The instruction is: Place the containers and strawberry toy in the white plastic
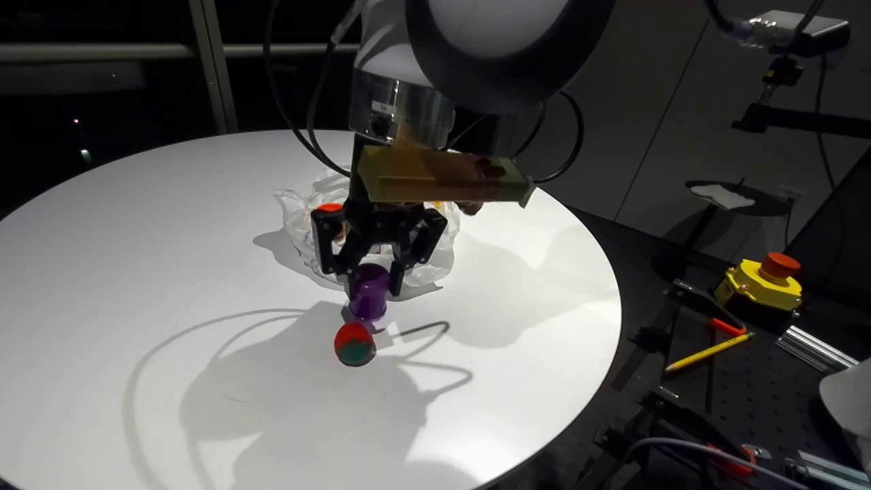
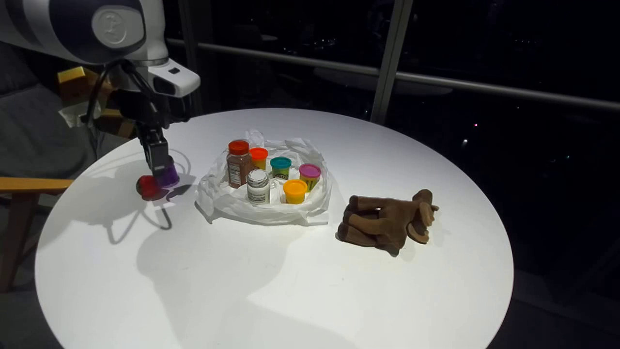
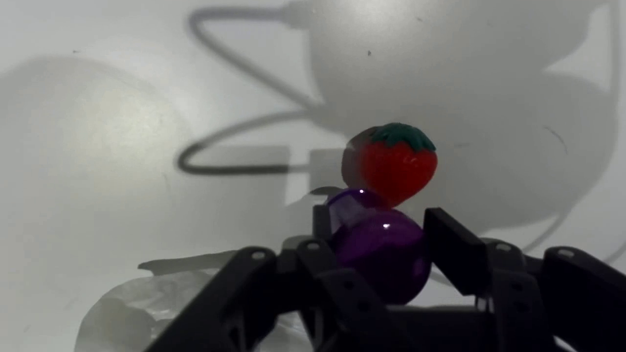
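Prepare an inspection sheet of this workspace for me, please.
Surface: round white table, partly shadowed, with small marks.
Job's things: red-capped bottle, white bottle, orange-lidded tub, teal-lidded tub, pink-lidded tub and yellow-lidded tub sit in the white plastic bag; strawberry toy and purple container are outside it, side by side.
Clutter: brown plush animal, lying on the table.
Claw: closed on the purple container.
Cables: black cables, looped beside the arm.
Surroundings: yellow box with a red button, yellow pencil, wooden armrest, dark windows.

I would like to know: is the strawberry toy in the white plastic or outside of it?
Outside: in both exterior views the strawberry toy lies on the table, apart from the white plastic.
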Controlling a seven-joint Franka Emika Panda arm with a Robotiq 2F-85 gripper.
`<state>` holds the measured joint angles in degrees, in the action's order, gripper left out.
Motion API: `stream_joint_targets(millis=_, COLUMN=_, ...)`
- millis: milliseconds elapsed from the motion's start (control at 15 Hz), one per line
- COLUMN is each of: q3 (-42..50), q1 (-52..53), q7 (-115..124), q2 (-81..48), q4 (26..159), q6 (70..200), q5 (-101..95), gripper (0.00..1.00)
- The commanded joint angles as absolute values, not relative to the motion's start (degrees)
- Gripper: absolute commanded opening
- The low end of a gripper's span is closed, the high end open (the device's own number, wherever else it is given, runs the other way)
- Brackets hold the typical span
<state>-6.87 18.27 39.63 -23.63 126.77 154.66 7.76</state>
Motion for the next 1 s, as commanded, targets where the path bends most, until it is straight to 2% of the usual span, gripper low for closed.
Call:
stream_joint_targets(millis=0, q3=-4.4, q1=20.7, q7=41.9, q2=-17.3, q4=128.0, q6=152.9, q5=4.4, gripper=0.27)
stream_joint_targets(millis=400, q3=-0.8, q1=18.6, q7=43.5, q2=-13.5, q4=125.2, q6=151.1, q5=-3.3, gripper=0.27)
stream_joint_targets(millis=933, q3=0.4, q1=12.1, q7=38.7, q2=-18.7, q4=113.2, q6=141.2, q5=-3.8, gripper=0.27)
